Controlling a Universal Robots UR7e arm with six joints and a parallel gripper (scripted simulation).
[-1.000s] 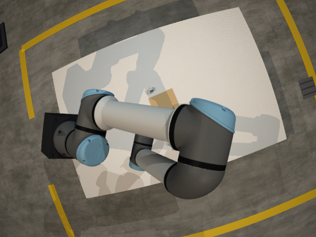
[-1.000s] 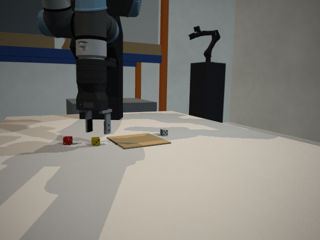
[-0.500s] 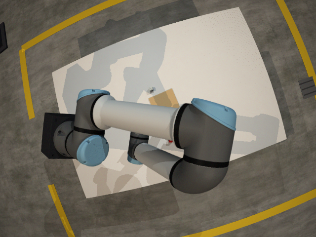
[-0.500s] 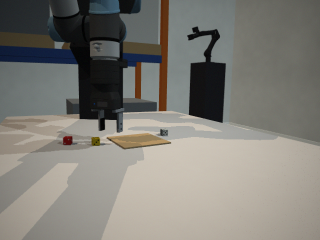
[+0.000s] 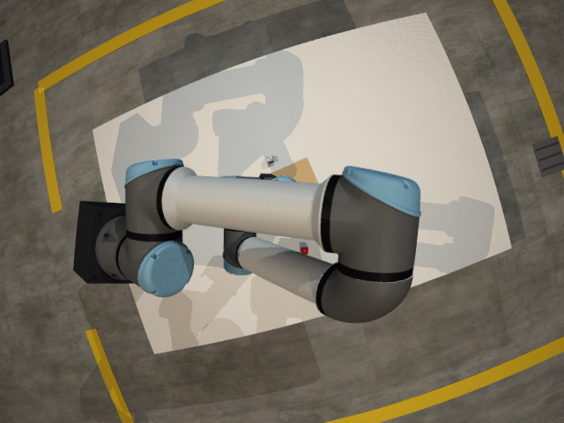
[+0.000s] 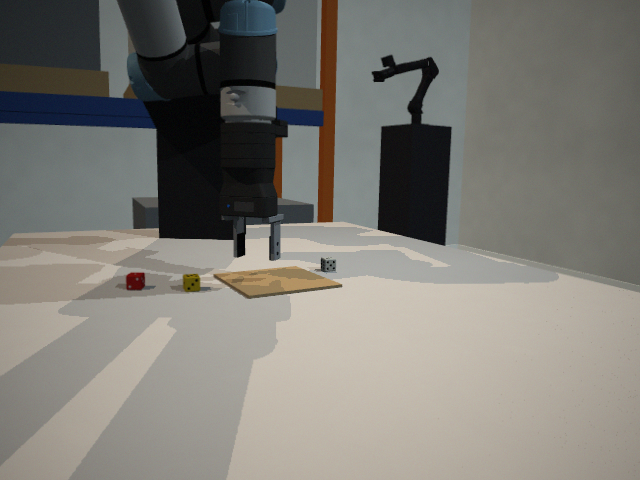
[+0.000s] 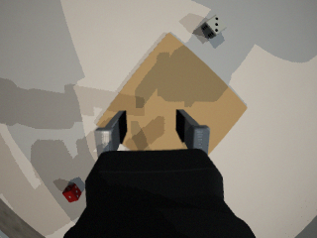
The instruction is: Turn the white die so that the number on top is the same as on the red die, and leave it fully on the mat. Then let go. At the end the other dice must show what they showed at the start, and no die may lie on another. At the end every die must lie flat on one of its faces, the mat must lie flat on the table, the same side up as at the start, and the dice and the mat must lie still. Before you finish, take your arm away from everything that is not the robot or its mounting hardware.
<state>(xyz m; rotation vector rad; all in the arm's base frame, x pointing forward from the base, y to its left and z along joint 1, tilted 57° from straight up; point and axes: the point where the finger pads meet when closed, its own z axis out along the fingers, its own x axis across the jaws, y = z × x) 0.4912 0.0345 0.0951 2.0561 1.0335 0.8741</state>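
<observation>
1. White cubic die with dark pips (image 5: pixel 270 159) (image 6: pixel 328 264) (image 7: pixel 214 26): on the table (image 5: pixel 387 91) (image 6: pixel 413 361) (image 7: pixel 277 149), just off the flat tan square mat (image 5: pixel 300 169) (image 6: pixel 279 281) (image 7: pixel 183 99), ahead and right of the gripper (image 6: pixel 257 257) (image 7: pixel 151 120) in the wrist view.
2. Probably light, stiff and a bit slippery; best pinched squarely across opposite side faces, at mid-height.
3. The gripper is spread wide, with nothing between its fingers.
4. The grey-and-blue jointed arm (image 5: pixel 255 204) (image 6: pixel 248 62) points it downward above the mat.

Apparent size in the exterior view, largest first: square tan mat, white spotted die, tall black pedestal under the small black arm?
1. Tall black pedestal
2. Square tan mat
3. White spotted die
</observation>
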